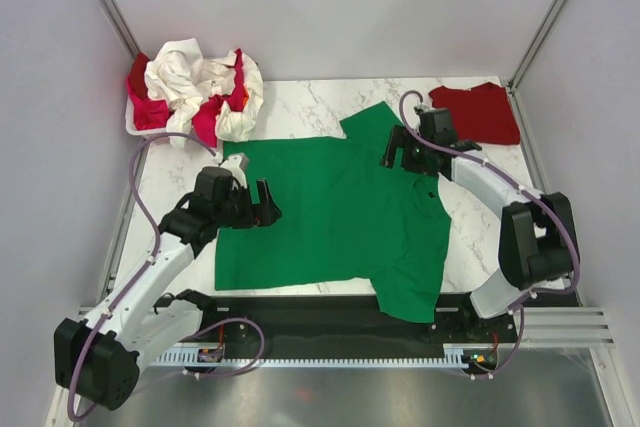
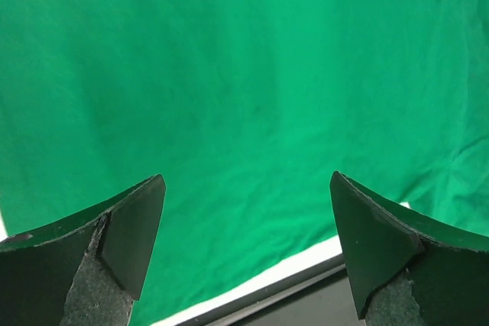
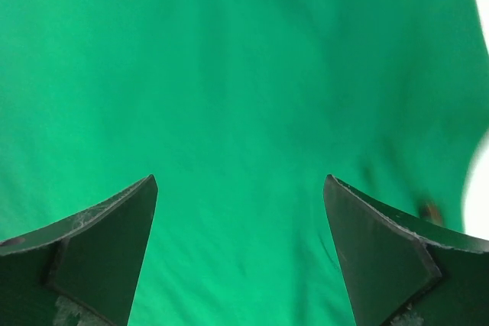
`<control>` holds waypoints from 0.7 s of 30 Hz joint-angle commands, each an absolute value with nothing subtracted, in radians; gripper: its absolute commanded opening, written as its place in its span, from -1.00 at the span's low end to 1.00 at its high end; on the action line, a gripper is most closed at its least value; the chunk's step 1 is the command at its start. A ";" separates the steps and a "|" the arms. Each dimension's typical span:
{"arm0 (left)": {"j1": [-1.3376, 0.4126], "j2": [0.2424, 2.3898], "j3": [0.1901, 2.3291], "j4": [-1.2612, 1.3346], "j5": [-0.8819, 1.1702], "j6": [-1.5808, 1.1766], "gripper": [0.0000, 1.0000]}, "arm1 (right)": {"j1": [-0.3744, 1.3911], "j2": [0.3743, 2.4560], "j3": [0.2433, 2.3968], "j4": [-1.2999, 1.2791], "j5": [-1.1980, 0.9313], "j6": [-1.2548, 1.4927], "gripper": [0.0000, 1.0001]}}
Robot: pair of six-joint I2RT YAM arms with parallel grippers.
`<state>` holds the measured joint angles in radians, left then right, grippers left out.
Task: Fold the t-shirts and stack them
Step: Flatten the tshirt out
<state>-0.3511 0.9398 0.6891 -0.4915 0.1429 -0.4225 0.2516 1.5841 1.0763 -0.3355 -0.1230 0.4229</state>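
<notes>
1. You are looking at the green t-shirt, spread nearly flat across the middle of the marble counter. One sleeve points to the far side. The other droops over the near edge onto the black strip. Light wrinkles show toward the shirt's right side.
2. The dark red t-shirt lies flat at the far right corner, apart from the green one. The cream-white t-shirt and the pinkish red t-shirt sit crumpled together in the white basket at the far left corner, with cream cloth spilling over its rim.
3. Your left gripper is poised over the green shirt's left part, jaws spread wide with nothing between them. Its wrist view shows only green cloth and a strip of counter beyond the shirt's edge.
4. Your right gripper hangs over the shirt beside the far sleeve, jaws equally wide and holding nothing.
5. Both arms reach in from the near edge, and purple cables loop alongside them.
</notes>
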 commanded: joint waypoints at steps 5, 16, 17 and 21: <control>-0.367 0.842 0.745 -0.549 0.187 -0.471 0.97 | 0.255 1.914 1.426 -0.183 -0.259 0.491 0.89; -0.367 0.655 0.732 -0.571 0.146 -0.359 1.00 | 0.249 2.333 1.825 -0.199 -0.229 0.474 0.83; -0.367 0.646 0.729 -0.569 0.147 -0.357 1.00 | 0.242 2.394 1.857 -0.224 -0.222 0.471 0.83; -0.367 0.634 0.726 -0.568 0.112 -0.353 1.00 | 0.215 2.520 2.040 -0.302 -0.187 0.483 0.82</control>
